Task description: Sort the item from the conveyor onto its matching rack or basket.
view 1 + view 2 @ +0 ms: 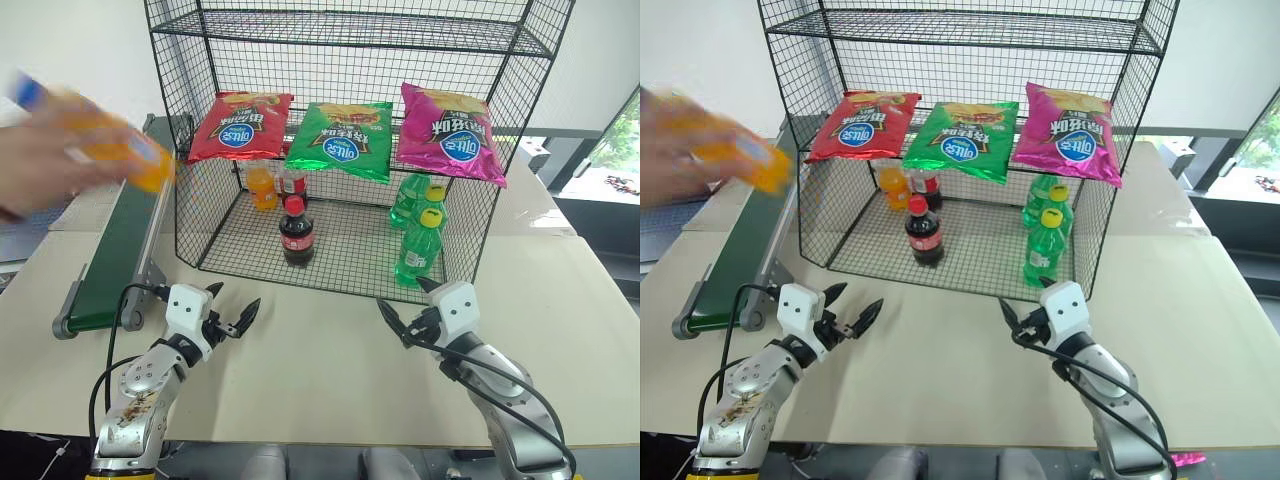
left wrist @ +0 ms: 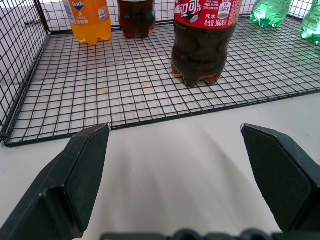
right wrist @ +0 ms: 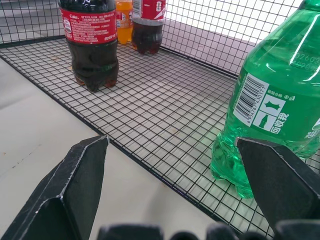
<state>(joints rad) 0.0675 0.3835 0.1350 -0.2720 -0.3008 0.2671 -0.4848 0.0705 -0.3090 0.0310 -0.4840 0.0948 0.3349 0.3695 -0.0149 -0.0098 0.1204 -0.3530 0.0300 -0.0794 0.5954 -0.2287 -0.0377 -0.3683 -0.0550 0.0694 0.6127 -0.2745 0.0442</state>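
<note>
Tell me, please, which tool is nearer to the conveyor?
Left. The left tool is beside the conveyor, just off its near end; the right tool is farther away, before the green bottles.

Orange drink bottle (image 1: 100,140), blue cap, showing in a person's hand (image 1: 45,165). Belt (image 1: 115,250) showing dark green, rails grey. Rack (image 1: 350,150): black wire mesh. Crisp bags hanging red (image 1: 240,126), green (image 1: 340,138) and magenta (image 1: 450,133), each bearing a blue oval. Cola bottles (image 1: 296,232) showing dark brown, red caps and labels. Green bottles (image 1: 420,245) wearing yellow caps. Small orange bottle (image 2: 89,19) standing inside. Table (image 1: 320,370) showing cream. Gripper fingers (image 2: 85,170) showing black.
</note>
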